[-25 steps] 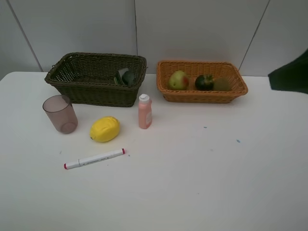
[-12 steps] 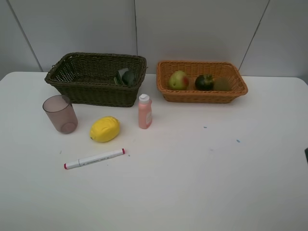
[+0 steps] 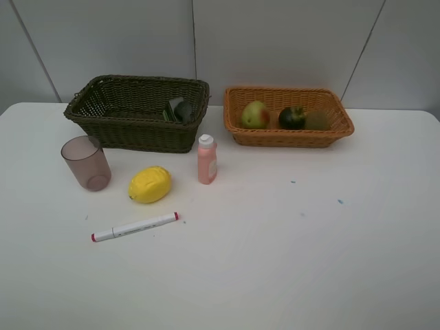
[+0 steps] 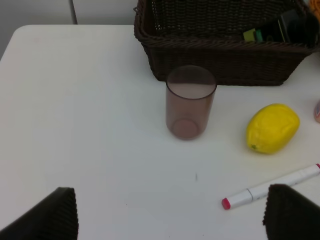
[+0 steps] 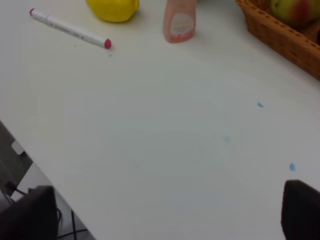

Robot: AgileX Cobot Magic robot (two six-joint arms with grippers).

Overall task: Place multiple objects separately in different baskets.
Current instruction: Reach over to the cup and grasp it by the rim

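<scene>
Left fingers (image 4: 50, 217) and right fingers (image 5: 30, 212) gape empty; the lemon (image 3: 150, 184) is bright yellow, seemingly smooth-skinned.

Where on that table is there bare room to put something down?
Widest bare stretch of table: right of the pink bottle, in front of the orange basket. The near strip in front of the marker is bare too. Crowded in front of the dark basket: cup, lemon, bottle, marker.

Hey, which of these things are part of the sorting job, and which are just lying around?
Part of the job: dark basket, orange basket, cup, lemon, pink bottle, marker, mango, mangosteen, kiwi, pump bottle.
Just there: table, blue specks.
</scene>
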